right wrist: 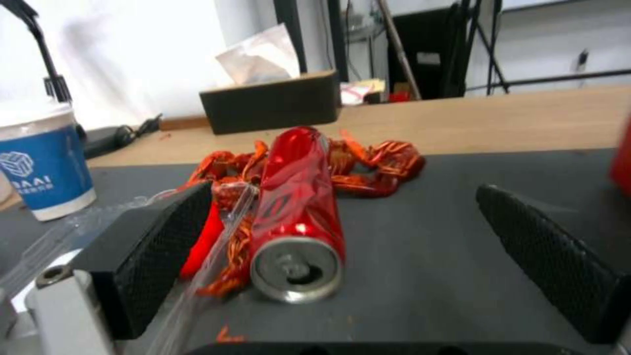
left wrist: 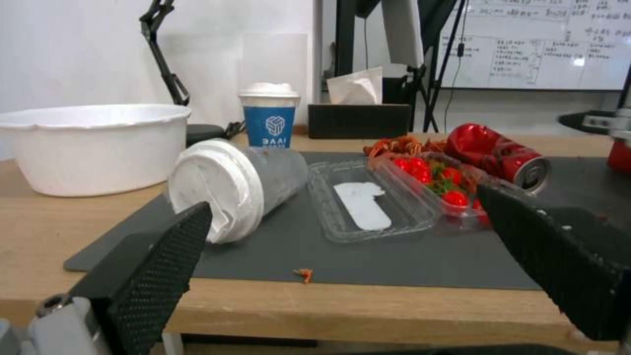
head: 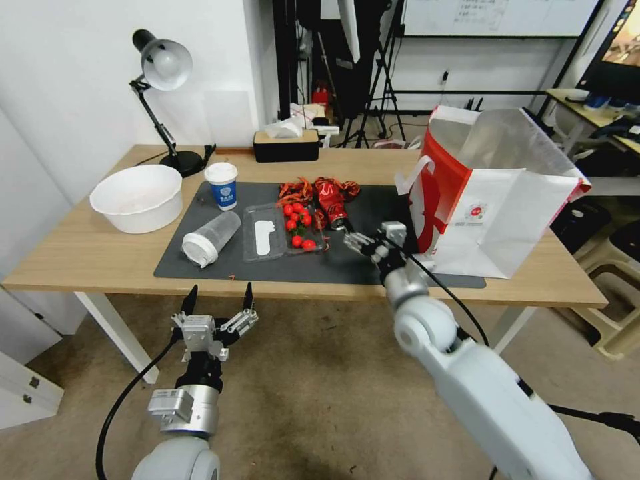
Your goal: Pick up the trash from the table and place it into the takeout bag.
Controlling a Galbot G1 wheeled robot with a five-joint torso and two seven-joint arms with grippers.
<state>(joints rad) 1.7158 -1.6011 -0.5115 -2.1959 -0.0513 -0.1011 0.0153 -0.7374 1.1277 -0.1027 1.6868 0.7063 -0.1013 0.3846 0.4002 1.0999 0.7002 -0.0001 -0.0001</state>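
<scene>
Left claw (head: 219, 298) parked off the desk (head: 80, 253) edge at 7 o'clock, spread wide, empty. Crushed red aluminium can (right wrist: 299, 207) lying mid-mat, at 11 o'clock from the right claw (head: 365, 241), gaping, holding nothing. Probably light, dented, slick; best pinched across the body.

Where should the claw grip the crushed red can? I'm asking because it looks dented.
Grip the crushed red can across its body near the silver end, coming from the table's front edge. It lies on its side, end-on to the open right claw, whose fingers are still short of it; the clear tray crowds one side.
</scene>
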